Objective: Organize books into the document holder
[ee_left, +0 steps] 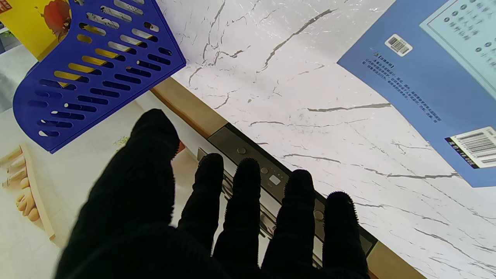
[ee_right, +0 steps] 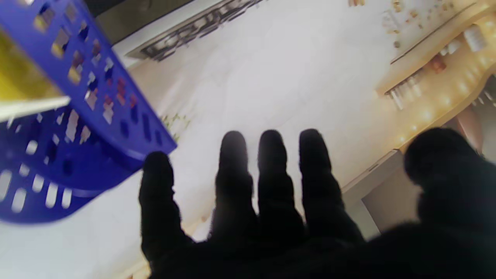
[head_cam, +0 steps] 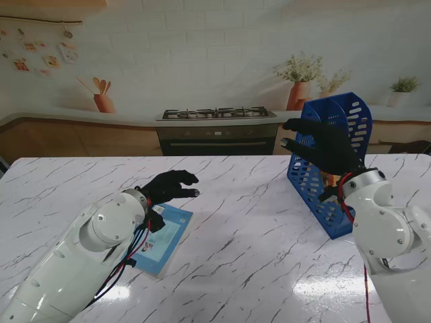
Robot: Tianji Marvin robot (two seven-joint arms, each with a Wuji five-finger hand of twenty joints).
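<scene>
A light blue book (head_cam: 163, 239) lies flat on the marble table, partly under my left forearm; its back cover with barcodes (ee_left: 426, 93) shows in the left wrist view. My left hand (head_cam: 171, 186) hovers just beyond the book's far edge, fingers spread, holding nothing. The blue perforated document holder (head_cam: 330, 158) stands at the right with a yellow book (ee_left: 35, 23) inside it. My right hand (head_cam: 322, 145) is raised in front of the holder's open side, fingers apart and empty; I cannot tell whether it touches the holder.
A printed kitchen backdrop with a stove (head_cam: 217, 114) and plant pots rises behind the table's far edge. Bare marble table top (head_cam: 249, 222) spans the space between the blue book and the holder.
</scene>
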